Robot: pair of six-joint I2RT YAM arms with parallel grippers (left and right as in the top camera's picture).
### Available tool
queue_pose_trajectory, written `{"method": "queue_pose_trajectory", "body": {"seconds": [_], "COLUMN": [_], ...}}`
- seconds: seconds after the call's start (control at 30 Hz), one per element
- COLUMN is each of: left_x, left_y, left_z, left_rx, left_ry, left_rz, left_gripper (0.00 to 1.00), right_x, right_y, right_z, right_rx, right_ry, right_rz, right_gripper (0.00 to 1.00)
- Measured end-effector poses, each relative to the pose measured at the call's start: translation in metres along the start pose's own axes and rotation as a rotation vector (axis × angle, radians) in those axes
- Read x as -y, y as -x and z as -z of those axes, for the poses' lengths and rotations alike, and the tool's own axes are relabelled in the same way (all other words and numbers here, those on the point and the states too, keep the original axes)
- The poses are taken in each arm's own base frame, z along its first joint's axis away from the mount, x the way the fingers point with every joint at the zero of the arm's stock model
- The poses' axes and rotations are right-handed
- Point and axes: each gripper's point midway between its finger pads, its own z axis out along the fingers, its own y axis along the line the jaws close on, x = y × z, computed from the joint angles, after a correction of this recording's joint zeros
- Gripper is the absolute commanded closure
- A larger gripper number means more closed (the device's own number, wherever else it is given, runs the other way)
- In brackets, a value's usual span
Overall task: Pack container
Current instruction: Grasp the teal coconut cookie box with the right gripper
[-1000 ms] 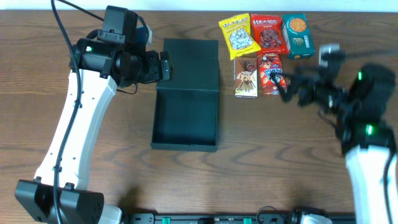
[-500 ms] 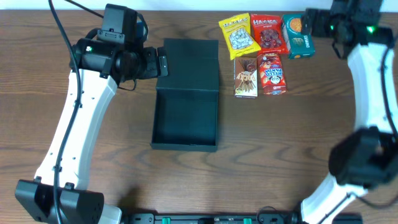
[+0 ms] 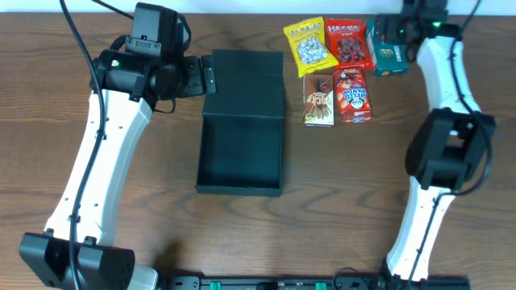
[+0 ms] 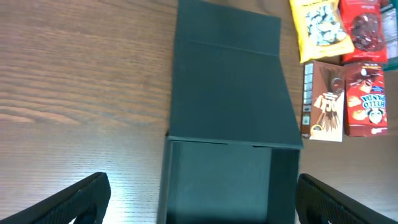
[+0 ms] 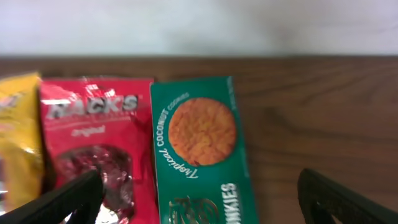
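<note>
Left wrist: container [image 4: 230, 81] (open); right wrist: cookies [image 5: 199, 149]

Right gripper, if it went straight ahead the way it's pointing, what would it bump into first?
Most likely the green coconut cookie packet: in the right wrist view it lies straight ahead of the right gripper, between its open fingers. The red snack bag sits off to one side. Depth is unclear.

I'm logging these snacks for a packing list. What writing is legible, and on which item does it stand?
"COCONUT COOKIES", "Tropical": green cookie packet.
"HACKS", "original": red bag.
Seemingly "HELLO": red box; the rest is blurred.
Yellow bag: print too blurred to read.
Brown box: print too small to read.
Black box: no writing visible.
</note>
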Motion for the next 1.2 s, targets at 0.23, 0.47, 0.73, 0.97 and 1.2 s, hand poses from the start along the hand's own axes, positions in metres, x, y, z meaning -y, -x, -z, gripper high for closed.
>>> {"method": "queue_pose_trajectory", "body": {"seconds": [0.23,0.47,0.73,0.97,1.2], "left_x": [-0.002,-0.004,-0.005,-0.006,-0.006], "left_y": [0.001,0.001,0.001,0.0,0.0], "left_z": [0.0,0.0,0.0,0.0,0.0], "left_rx": [0.004,0.007,0.008,0.005,0.003], "left_ry": [0.01,0.02,0.03,0.033,0.034], "left_rz": [0.0,0.0,0.0,0.0,0.001], "left_gripper": [0.05,0.05,0.05,0.05,0.05], "right_x": [-0.007,0.004,0.009,0.012,0.011], "right_y": [-0.035,-0.042,-0.048,-0.061,-0.067], "right_z": [-0.038,-0.045,-0.045,-0.053,-0.057], "right_rx": [-0.073,-0.087,-0.11,-0.144,-0.157], "right_ry": [-0.003,-0.069,-0.092,-0.096,-0.094], "right_rz": [0.015,0.023,0.023,0.021,0.026], "right_gripper": [0.01,0.01,0.01,0.02,0.21]}}
